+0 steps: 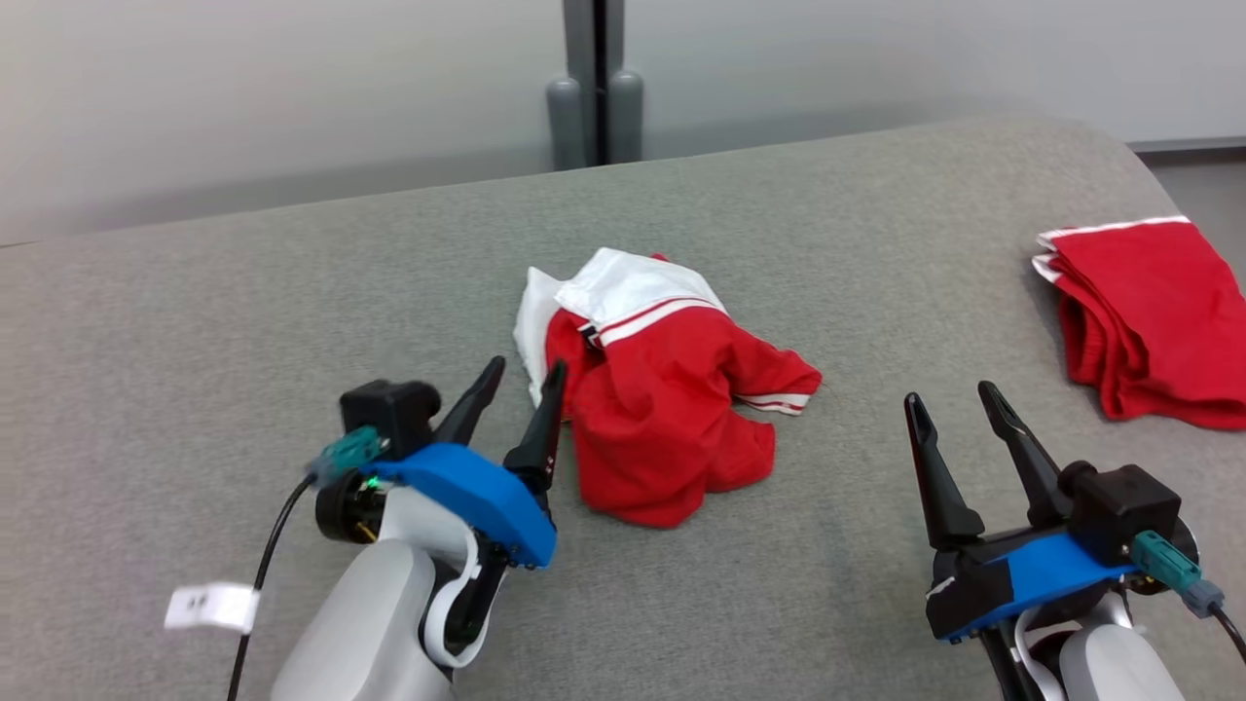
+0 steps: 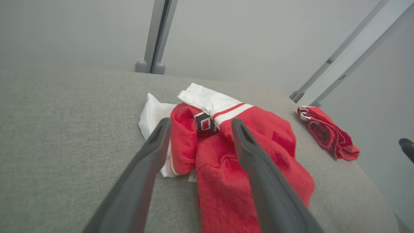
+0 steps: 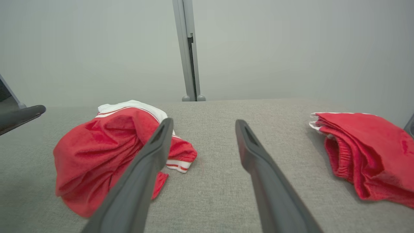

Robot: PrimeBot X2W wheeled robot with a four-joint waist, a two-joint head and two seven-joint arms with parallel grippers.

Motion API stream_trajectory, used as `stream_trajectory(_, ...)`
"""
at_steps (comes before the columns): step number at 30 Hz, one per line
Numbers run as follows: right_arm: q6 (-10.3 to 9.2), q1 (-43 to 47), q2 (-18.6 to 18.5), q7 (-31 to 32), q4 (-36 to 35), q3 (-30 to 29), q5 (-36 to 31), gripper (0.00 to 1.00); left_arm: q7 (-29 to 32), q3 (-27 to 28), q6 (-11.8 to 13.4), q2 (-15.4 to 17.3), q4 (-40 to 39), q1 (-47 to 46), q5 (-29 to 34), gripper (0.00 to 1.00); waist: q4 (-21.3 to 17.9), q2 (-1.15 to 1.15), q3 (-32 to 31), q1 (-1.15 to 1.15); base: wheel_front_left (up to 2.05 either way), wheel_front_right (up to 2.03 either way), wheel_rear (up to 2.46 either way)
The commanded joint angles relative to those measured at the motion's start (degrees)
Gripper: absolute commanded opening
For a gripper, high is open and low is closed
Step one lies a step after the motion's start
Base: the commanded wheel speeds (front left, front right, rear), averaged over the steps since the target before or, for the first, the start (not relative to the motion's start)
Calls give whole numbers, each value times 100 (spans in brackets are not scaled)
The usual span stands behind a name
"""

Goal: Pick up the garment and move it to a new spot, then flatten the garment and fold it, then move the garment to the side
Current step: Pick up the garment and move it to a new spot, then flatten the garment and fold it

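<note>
In the head view, a crumpled red-and-white garment (image 1: 672, 419) is seen lying mid-tabletop (image 1: 292, 321). The left end effector (image 1: 528, 366) is held open just beside its left edge, gripping nothing. The right end effector (image 1: 948, 393) is spread open and empty, well apart from it. A folded red garment (image 1: 1154, 321) is laid at the far right.

In the left wrist view, the red-and-white garment is seen behind parted fingers (image 2: 142, 168).

In the right wrist view, bare tabletop is seen between the spread fingers.
</note>
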Motion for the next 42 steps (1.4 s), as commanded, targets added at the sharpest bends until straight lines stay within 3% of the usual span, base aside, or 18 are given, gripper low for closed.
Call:
stream_trajectory(1, 3, 80, -11, -23, 5, -39, -21, 100, -293, 54, -36, 54, 13, 79, 13, 100, 137, 0, -70, 0, 0, 0, 0)
stream_trajectory(9, 3, 206, -60, 14, -15, -167, -7, 100, -1335, 317, 36, 326, -122, 408, 268, 100, 358, 0, -198, 0, 0, 0, 0)
stream_trajectory(14, 3, 315, -53, 9, 23, -221, 15, 100, -1460, 613, 154, 538, -527, 828, 598, 100, 423, 0, -292, 0, 0, 0, 0)
stream_trajectory(17, 3, 393, -21, -6, 43, -272, 29, 100, -1463, 1060, 222, 615, -1113, 1295, 955, 100, 457, 0, -351, 0, 0, 0, 0)
stream_trajectory(26, 3, 498, 3, -22, 110, -353, 66, 100, -1465, 1942, 202, 461, -1604, 1960, 1398, 100, 543, 0, -439, 0, 0, 0, 0)
stream_trajectory(42, 3, 482, 45, 83, 137, -370, 41, 100, -1467, 2304, 44, 313, -1508, 2231, 1863, 100, 621, 0, -398, 0, 0, 0, 0)
